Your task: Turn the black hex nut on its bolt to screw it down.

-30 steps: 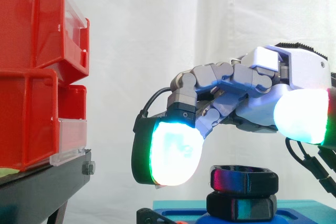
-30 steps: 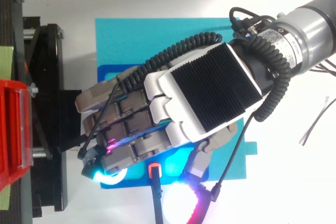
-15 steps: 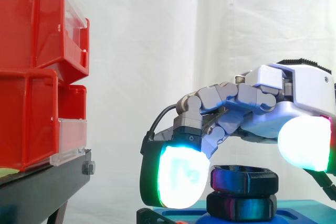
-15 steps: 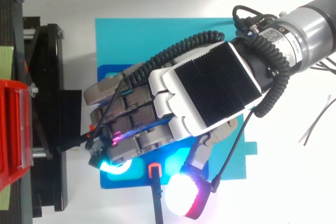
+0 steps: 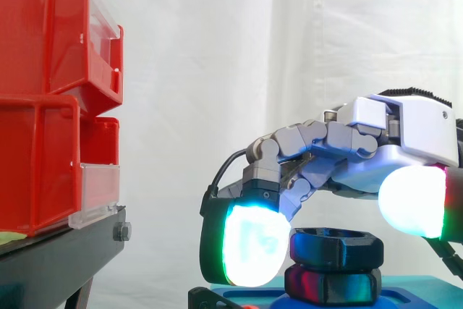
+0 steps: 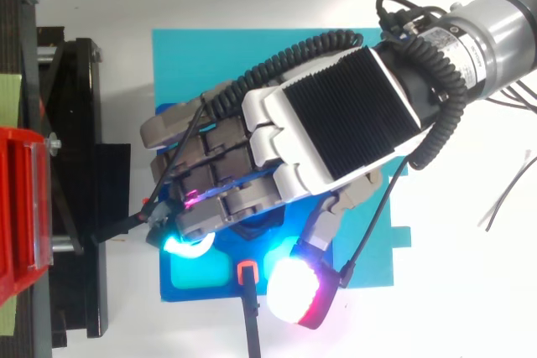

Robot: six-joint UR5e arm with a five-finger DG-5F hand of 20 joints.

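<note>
robot hand: lower right of side view, arched low over the nut. Cannot tell whether it has hold of it.
black hex nut: bottom centre-right, just above a second black hex piece, both over the blue base.
risk 1: one-sided contact slips on the flats, so the robot hand turns and the nut doesn't.
risk 2: side load tilts the nut and binds the thread.

side view: bolt hidden inside the black hex nut; red bins cut by the left edge, blue base by the bottom edge, robot hand by the right edge. top view: robot hand covers the nut.
</note>
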